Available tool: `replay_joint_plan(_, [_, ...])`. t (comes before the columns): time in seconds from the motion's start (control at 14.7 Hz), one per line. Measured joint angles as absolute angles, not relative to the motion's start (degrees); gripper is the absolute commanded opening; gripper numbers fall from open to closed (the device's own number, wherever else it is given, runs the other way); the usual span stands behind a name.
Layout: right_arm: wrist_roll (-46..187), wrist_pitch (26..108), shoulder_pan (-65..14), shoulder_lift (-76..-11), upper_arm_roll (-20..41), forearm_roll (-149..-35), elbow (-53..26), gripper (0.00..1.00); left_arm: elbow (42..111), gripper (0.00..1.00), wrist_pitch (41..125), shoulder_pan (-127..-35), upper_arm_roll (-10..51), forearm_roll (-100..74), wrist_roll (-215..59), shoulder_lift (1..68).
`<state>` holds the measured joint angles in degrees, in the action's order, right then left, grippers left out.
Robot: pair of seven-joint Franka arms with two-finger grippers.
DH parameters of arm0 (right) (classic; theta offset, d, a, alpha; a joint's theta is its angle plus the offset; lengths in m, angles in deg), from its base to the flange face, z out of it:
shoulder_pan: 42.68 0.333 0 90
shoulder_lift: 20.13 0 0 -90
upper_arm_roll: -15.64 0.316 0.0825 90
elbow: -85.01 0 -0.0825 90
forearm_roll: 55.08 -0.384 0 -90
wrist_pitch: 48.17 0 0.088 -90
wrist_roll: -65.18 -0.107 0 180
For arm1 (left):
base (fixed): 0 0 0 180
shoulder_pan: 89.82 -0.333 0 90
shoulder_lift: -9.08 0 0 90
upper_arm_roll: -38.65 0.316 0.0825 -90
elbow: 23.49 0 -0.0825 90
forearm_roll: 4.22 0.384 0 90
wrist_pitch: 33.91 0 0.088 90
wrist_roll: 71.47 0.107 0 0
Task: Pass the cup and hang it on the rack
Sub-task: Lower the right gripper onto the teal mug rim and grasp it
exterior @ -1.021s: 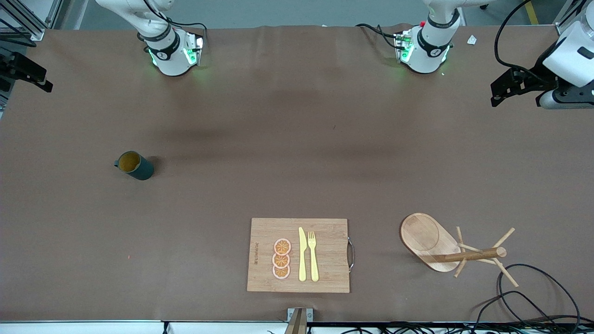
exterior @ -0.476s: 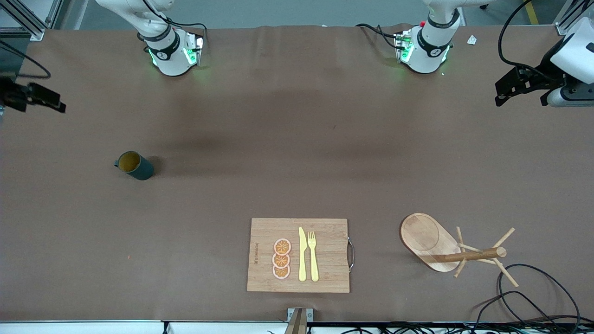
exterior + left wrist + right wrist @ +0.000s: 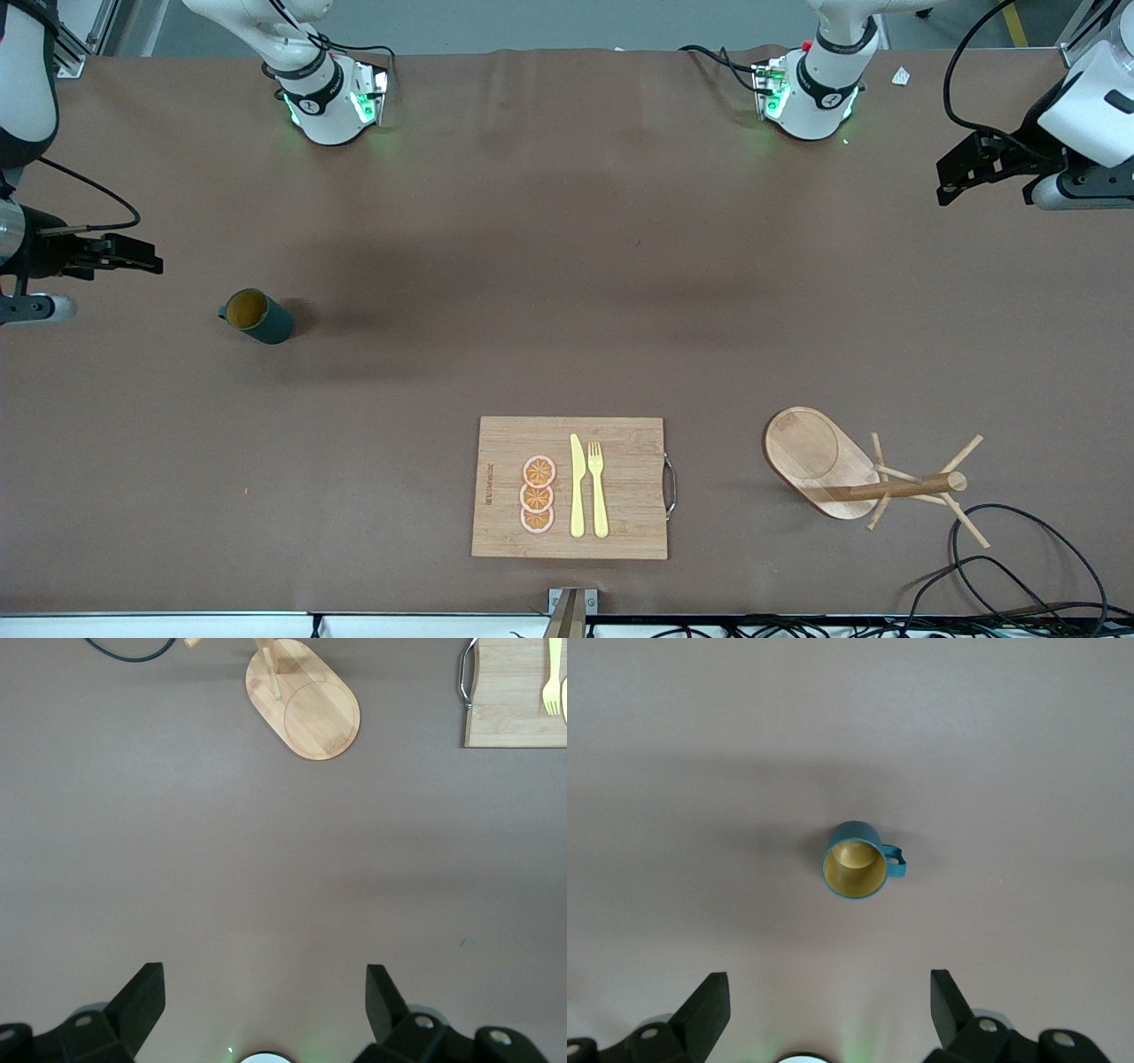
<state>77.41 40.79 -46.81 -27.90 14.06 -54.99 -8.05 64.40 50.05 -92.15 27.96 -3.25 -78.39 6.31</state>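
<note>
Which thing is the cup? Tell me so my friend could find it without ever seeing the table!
Start at the bamboo cutting board at the table's edge nearest the front camera, then look toward the right arm's end and farther from the camera. Standing alone on the brown table is the cup. It is the only dark teal thing, yellow-orange inside, with a little loop handle.

Cup [image 3: 257, 316] [image 3: 857, 859] = small dark teal mug w/ yellow-orange inside, little loop handle. Standing upright, mouth up, on the table toward the right arm's end, nothing touching it. Rack [image 3: 850, 470] [image 3: 306, 695] = light wood mug tree, oval base, off-center post, thin angled pegs. It's at the left arm's end, nearer the front cam than the cup.
</note>
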Motion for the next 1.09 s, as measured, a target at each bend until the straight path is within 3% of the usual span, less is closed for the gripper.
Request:
replay_joint_plan(0.82, [103.98,70.59,-50.20,-28.57,13.75,-55.00,-31.57,1.00,64.42,1.00,50.02,-92.50,28.19,-3.25,-78.53,6.85])
replay_joint_plan(1.09, [109.16,78.21,-52.03,-31.98,13.71,-55.00,-35.99,1.00,64.42,1.00,50.02,-92.52,28.20,-3.25,-78.53,7.36])
